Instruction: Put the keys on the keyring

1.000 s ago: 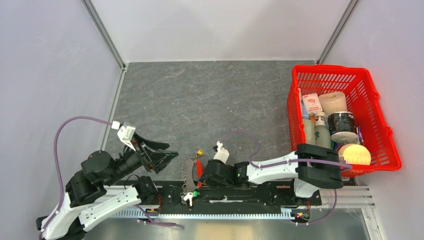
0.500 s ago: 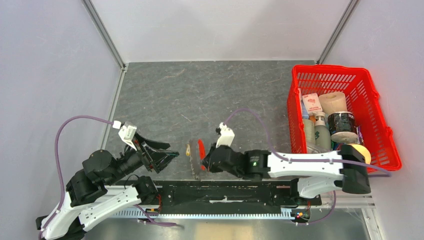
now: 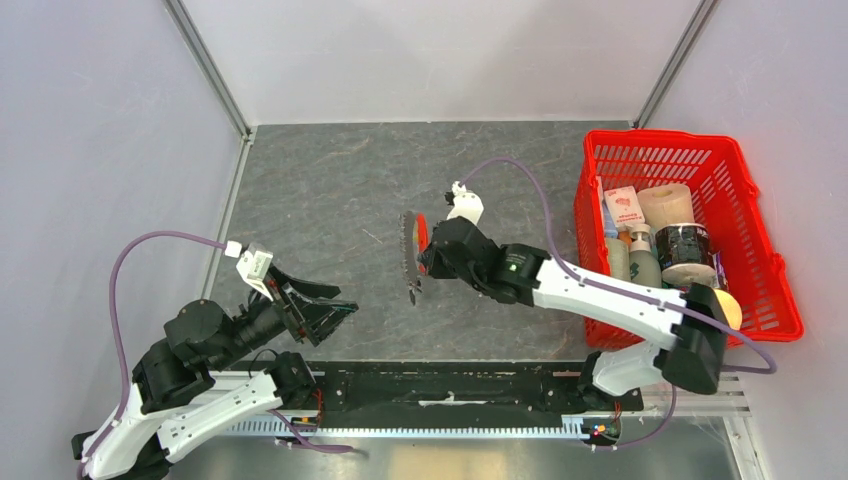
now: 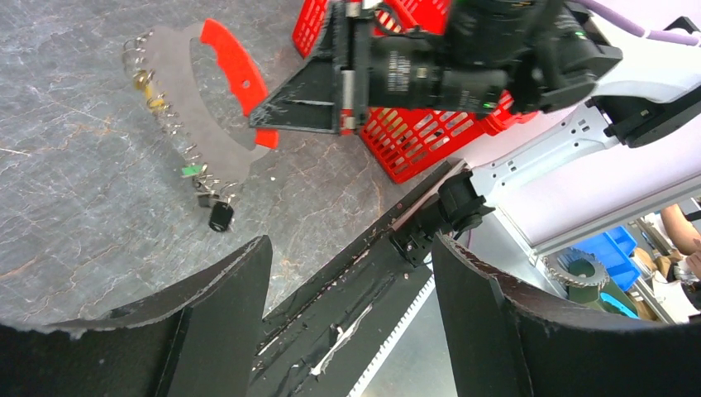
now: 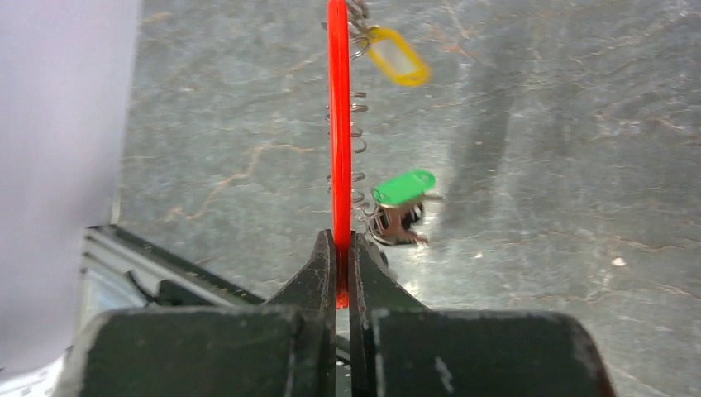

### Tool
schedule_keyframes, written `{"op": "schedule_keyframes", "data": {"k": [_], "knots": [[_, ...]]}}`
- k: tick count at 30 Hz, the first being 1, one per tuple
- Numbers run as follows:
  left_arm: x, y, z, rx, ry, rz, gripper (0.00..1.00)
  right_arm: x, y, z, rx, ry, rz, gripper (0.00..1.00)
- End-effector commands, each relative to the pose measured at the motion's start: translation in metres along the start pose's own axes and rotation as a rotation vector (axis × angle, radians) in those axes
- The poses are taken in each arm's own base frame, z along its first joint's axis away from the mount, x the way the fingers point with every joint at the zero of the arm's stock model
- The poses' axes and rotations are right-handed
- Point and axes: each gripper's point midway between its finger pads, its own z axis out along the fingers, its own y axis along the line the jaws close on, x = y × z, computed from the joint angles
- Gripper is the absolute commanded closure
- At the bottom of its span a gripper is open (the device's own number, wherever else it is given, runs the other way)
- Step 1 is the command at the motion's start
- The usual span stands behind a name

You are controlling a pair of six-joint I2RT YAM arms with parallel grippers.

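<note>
**Keyring lifted by its fob, left claw standing open**

Keyring (image 3: 409, 252) hangs above the middle of the counter (image 3: 330, 190), carried by the right claw (image 5: 337, 252), which is clenched on the near edge of the red fob (image 5: 338, 132). The fob stands edge-on to the wrist view. Beside it runs a row of small metal rings along a curved grey plate, with the green tag (image 5: 402, 187) and a small cluster of keys (image 5: 397, 225) hanging low on the right. The yellow tag (image 5: 397, 56) sits at the far end, close against the rings. It is threaded on.

The left claw (image 3: 338, 302) is released, jaws wide, holding nothing. It sits at the near left, well apart from the keyring and pointed toward it.

The step in hand looks like carrying the keyring to set it down on the counter. The next move probably calls for the right claw to lower the keyring to the counter. The right claw would then open to release the fob.
</note>
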Motion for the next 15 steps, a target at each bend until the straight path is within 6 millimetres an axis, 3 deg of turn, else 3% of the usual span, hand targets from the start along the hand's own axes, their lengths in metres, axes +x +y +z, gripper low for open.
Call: {"op": "schedule_keyframes", "data": {"k": [1,8,12,15], "knots": [[-0.013,-0.006,0.0,0.013,-0.037,0.01,0.23,-0.001,-0.011,0.025,0.01,0.054,-0.011,1.0],[-0.009,-0.004,0.004,0.006,-0.024,0.012,0.23,0.029,-0.046,0.052,0.082,0.131,0.005,0.97],[-0.007,-0.004,0.007,0.004,-0.012,0.014,0.23,0.04,-0.069,0.057,0.138,0.157,0.002,0.61],[-0.006,-0.004,0.007,0.002,-0.011,0.014,0.23,0.043,-0.086,0.057,0.169,0.163,0.01,0.47]]}}
